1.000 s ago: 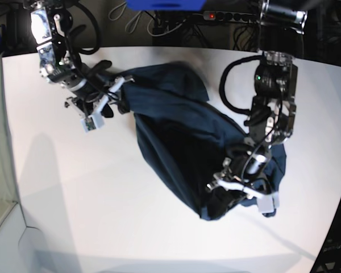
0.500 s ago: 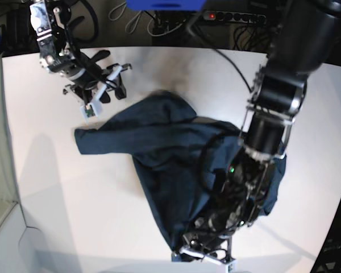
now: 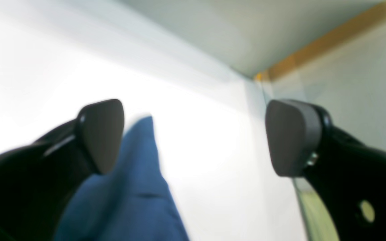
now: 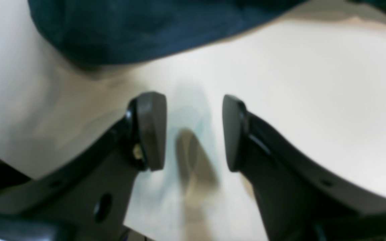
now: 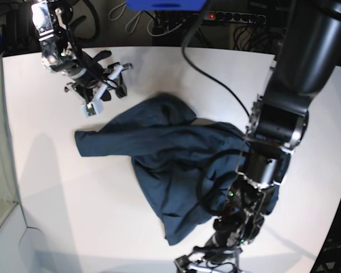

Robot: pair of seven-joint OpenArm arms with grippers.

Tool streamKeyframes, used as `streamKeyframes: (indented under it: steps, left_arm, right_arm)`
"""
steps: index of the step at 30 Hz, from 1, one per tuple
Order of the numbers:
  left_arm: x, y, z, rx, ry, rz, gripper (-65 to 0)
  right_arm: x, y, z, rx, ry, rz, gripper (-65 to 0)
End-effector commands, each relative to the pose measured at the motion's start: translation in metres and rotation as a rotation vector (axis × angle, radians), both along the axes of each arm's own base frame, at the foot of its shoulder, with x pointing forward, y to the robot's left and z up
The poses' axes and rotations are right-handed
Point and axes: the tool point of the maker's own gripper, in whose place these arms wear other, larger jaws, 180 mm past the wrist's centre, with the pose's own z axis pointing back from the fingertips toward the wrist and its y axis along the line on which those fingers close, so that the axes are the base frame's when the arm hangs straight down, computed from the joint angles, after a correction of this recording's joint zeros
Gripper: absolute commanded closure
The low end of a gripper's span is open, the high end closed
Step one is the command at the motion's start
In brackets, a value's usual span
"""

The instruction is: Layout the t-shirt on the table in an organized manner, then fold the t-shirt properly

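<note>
1. T-shirt (image 5: 170,165) first: dark navy, lying crumpled on the white counter (image 5: 57,193), spread unevenly with folds and bunched ridges across its middle.
2. One sleeve-like flap of the t-shirt reaches out flat toward the base view's left side, ending in a blunt edge on bare counter.
3. A narrower tongue of the t-shirt runs down toward the near edge of the counter, ending in a corner just beside the left hand.
4. The t-shirt's side on the base view's right disappears under the big black left arm, so its outline there cannot be told.
5. Left hand (image 3: 193,137) sits at the t-shirt's near corner, well above the counter by its front edge; its two dark pads stand wide apart, with nothing clamped between them.
6. In the left wrist view a blurred blue fold of the t-shirt rises just beside one pad (image 3: 101,134); whether they touch cannot be told through the blur.
7. Right hand (image 4: 193,132) hovers beyond the t-shirt's far edge, toward the back corner of the counter on the base view's left.
8. Its fingers are parted with only white counter and a soft shadow showing in the gap; it grips nothing.
9. From the right wrist view the t-shirt's rounded dark edge lies ahead of the fingertips, clear of them.
</note>
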Motion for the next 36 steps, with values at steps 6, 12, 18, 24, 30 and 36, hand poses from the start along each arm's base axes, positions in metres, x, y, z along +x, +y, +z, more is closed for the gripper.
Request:
streamKeyframes:
  steps: [6, 12, 18, 24, 30, 36]
  left_arm:
    - [-0.032, 0.074, -0.038, 0.078, 0.046, 0.040, -65.0]
    - [-0.090, 0.101, -0.069, 0.160, 0.081, -0.026, -65.0]
    - [-0.161, 0.106, -0.102, 0.237, 0.142, -0.121, -65.0]
    - [-0.210, 0.130, -0.159, 0.251, 0.289, -0.096, -65.0]
    - [-0.223, 0.158, -0.168, 0.232, 0.327, -0.020, -65.0]
    - [-0.222, 0.181, -0.166, 0.345, 0.316, 0.002, -65.0]
  right_arm:
    - [0.014, 0.001, 0.015, 0.015, -0.060, 0.000, -28.0]
    - [0.036, -0.004, 0.029, 0.011, -0.116, -0.010, -28.0]
    - [0.062, -0.015, 0.048, 0.003, -0.184, -0.042, -28.0]
    - [0.079, -0.035, 0.053, -0.013, -0.208, -0.091, -28.2]
    - [0.072, -0.033, 0.033, -0.001, -0.150, -0.106, -28.2]
    - [0.066, 0.010, 0.032, 0.109, -0.130, -0.109, -28.1]
